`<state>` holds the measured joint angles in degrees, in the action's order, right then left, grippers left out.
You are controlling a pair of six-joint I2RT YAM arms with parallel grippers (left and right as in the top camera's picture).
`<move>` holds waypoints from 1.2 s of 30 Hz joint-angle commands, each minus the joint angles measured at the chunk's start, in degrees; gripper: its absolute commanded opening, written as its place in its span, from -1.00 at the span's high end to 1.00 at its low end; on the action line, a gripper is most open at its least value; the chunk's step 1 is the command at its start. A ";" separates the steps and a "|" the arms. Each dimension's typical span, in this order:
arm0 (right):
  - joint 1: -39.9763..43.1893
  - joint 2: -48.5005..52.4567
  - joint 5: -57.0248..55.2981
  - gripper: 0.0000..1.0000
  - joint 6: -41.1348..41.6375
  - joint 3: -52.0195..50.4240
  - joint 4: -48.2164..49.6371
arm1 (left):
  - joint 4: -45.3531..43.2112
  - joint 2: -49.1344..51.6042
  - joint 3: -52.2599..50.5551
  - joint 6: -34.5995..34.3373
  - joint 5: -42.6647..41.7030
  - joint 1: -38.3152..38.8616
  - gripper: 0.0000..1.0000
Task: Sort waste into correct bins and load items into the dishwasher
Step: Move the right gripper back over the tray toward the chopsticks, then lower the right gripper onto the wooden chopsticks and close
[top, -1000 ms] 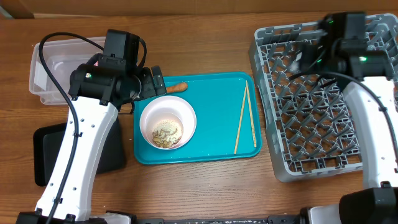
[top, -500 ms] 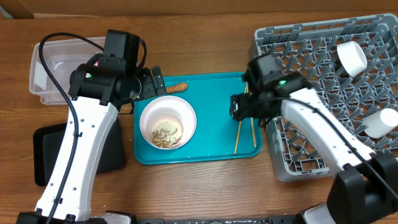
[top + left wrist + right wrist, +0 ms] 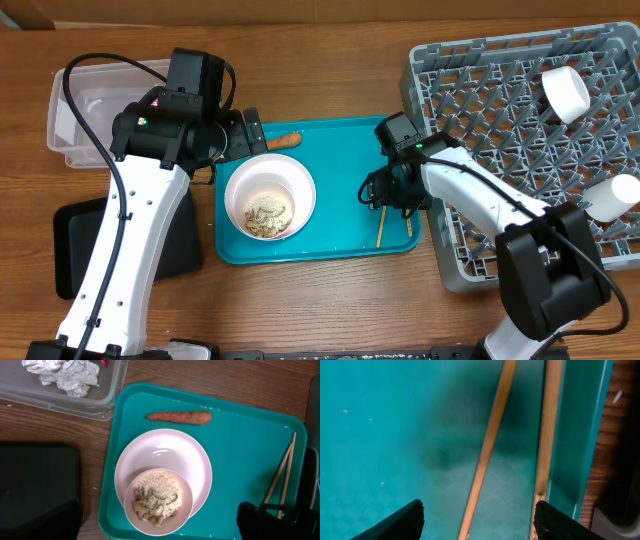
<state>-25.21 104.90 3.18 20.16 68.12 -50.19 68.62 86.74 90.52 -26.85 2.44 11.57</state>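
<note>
We are hovering the right gripper (image 3: pixel 479 520) low over the teal tray (image 3: pixel 385 435), jaws standing wide, with the two wooden chopsticks (image 3: pixel 491 450) lying flat between its fingertips (image 3: pixel 400 522) near the tray edge beside the grey dish rack (image 3: pixel 500 140). We are holding the left gripper (image 3: pixel 245 137) fully spread and empty by the bowl (image 3: pixel 270 175) of rice scraps (image 3: pixel 268 213), with the carrot stick (image 3: pixel 178 417) lying on the tray beside it.

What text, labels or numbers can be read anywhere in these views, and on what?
None: no word, label, brand or number shows on the teal tray, dish rack, clear tub, black tray or pink bowl in any view.
</note>
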 commanded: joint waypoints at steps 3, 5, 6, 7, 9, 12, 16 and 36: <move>-0.81 1.68 -0.98 -0.43 1.46 -0.26 0.20 | 0.13 -0.17 0.48 -0.02 0.90 0.02 -1.00; -0.92 1.90 -0.98 -0.39 2.54 -0.28 0.20 | 0.15 -0.17 0.48 0.00 0.90 0.02 -1.00; -1.03 1.95 -0.68 -0.37 2.67 -0.28 0.24 | 0.15 -0.17 0.50 0.00 0.90 0.02 -1.00; -1.16 1.95 -0.52 -0.36 2.67 -0.28 0.26 | 0.15 -0.15 0.48 -0.02 0.90 0.02 -1.00; -1.73 1.95 -0.57 -0.36 2.62 -0.28 0.26 | 0.11 -0.17 0.48 -0.02 0.90 0.02 -1.00; -3.26 1.95 -0.61 -0.34 2.62 -0.28 0.61 | 0.13 -0.17 0.48 -0.02 0.90 0.02 -1.00; -4.74 1.95 -1.29 -0.29 2.67 -0.28 0.90 | 0.35 -0.17 0.50 -0.02 0.90 0.02 -1.00; -4.83 1.97 -4.44 -0.26 7.93 -0.31 0.63 | 0.57 -0.17 0.48 0.00 0.68 0.02 -1.00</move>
<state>-30.09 106.50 0.62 25.61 68.12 -49.67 69.23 86.74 90.52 -26.85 2.44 11.57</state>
